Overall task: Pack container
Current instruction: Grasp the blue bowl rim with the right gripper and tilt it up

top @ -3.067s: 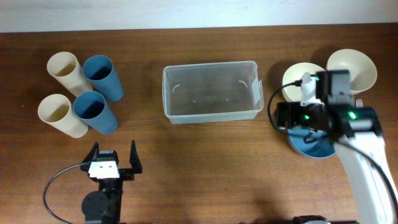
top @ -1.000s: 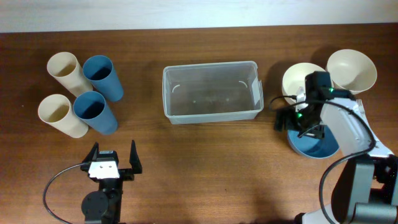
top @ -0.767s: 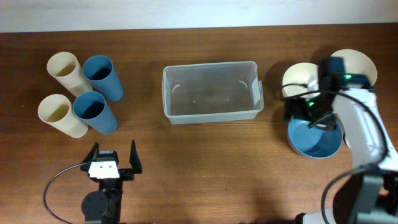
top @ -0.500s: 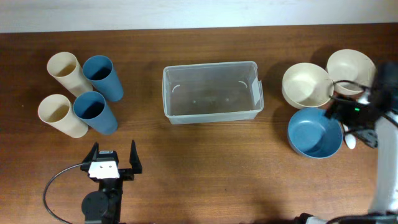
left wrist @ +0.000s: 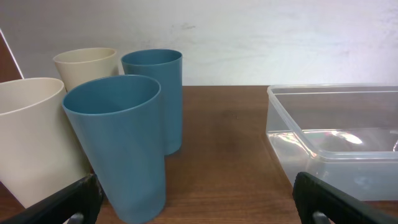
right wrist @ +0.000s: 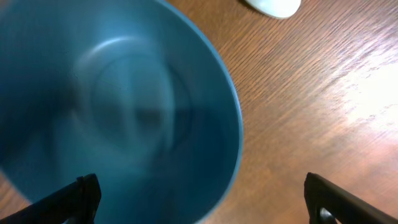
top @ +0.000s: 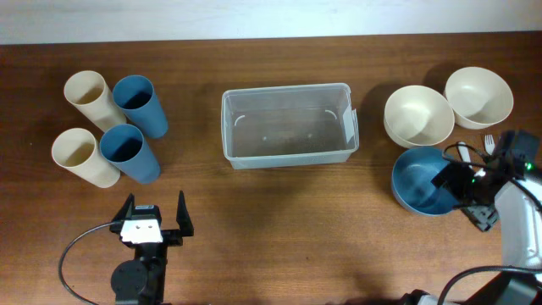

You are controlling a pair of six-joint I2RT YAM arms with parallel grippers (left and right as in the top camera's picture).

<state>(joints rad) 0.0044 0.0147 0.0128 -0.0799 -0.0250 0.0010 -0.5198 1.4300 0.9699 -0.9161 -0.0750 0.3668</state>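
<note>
Empty clear container (top: pixel 286 124) at the middle of the wooden tabletop (top: pixel 279 220), cups to its left and bowls to its right.

The container looks light, thin-walled and a little flexible, with smooth, likely slippery sides; its rim along a long wall seems the surest hold. The left end effector (top: pixel 154 213) is raised near the front edge, facing the container, jaws spread wide, holding nothing. The right end effector (top: pixel 471 188) hangs over the blue bowl (top: pixel 423 180), tilted down, equally wide and empty.
</note>
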